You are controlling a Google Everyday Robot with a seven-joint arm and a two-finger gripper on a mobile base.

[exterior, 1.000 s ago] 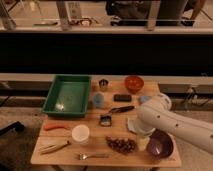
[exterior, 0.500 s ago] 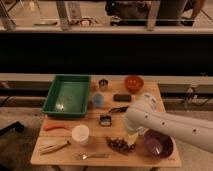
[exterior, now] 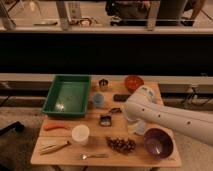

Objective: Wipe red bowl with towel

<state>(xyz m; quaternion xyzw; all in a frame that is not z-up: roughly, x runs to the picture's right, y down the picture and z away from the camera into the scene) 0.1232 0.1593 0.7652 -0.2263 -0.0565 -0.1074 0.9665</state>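
The red bowl [exterior: 133, 82] is small, round and orange-red, and stands at the table's back edge, right of centre. My white arm reaches in from the right, its bulky elbow just in front of the bowl. The gripper [exterior: 116, 110] sticks out at the arm's left end, low over the table's middle and left of and nearer than the bowl. It looks open, with nothing in it. A pale grey patch [exterior: 139, 129] showing under the arm looks like the towel, mostly hidden.
A green tray [exterior: 67, 95] fills the back left. A blue cup [exterior: 98, 100], a black bar [exterior: 120, 97], a small tin [exterior: 103, 84] and a dark item [exterior: 106, 120] lie mid-table. A purple bowl [exterior: 158, 142], grapes [exterior: 121, 144], white cup [exterior: 80, 134], carrot [exterior: 55, 126] and fork [exterior: 95, 156] are in front.
The arm has swung left across the table. Its elbow now stands in front of the red bowl and the gripper end has come out toward the table's middle. Nothing on the table has moved.
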